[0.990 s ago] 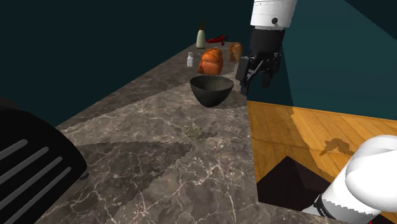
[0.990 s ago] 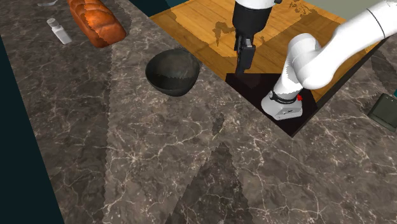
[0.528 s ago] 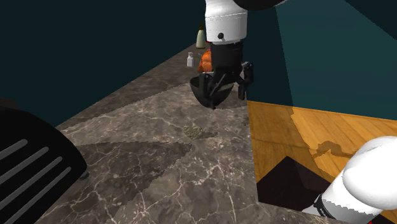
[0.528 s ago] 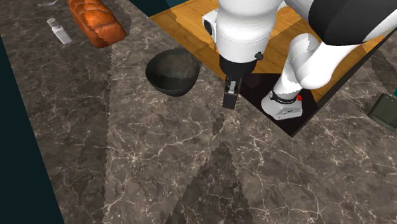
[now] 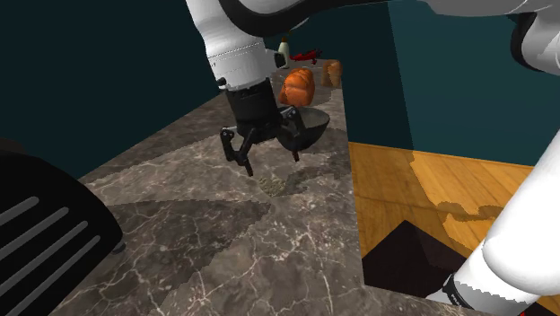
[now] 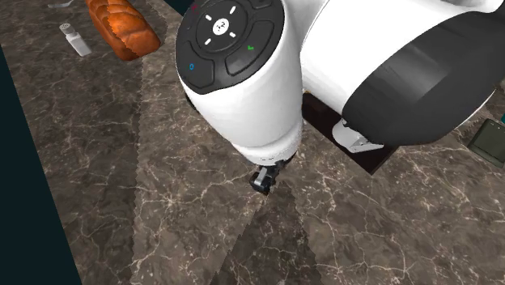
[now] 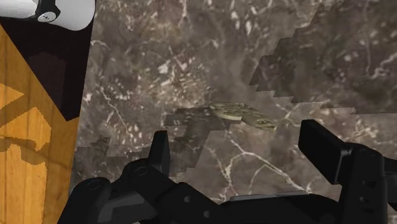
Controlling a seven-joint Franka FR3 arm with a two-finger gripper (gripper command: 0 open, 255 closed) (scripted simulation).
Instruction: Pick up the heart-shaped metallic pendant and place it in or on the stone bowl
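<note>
Risk, thin target: the heart-shaped pendant point(image 7: 242, 114) lies flat on the marble counter point(image 5: 206, 242). As I judge it, the fingers point(image 7: 321, 149) could close over its top and skate off instead of catching its edges.
Risk, descent: the pendant sits below the pincer point(image 7: 242, 156) and a little beyond its tips, roughly midway between the two fingers. A drop that stops short would close on air, and one that goes too deep would jam the tips into the stone.
Risk, camouflage: its mottled surface nearly matches the counter (the rim is hard to pick out), which could spoil the centring.
Risk, bowl: the dark bowl point(image 5: 316, 124) stands just behind the pincer. A careless swing of the hand could knock it.
Risk, carry: a shallow pinch on so flat a piece might let go before it is over the bowl.
Pincer opening: wide, with the fingers well apart.
Pincer hold: nothing, the gap between the fingers is empty.
Pincer contact: it touches neither pendant nor counter and hovers above both, tips pointing down.
Pendant place: on the counter beneath the fingertips, apart from the bowl.
</note>
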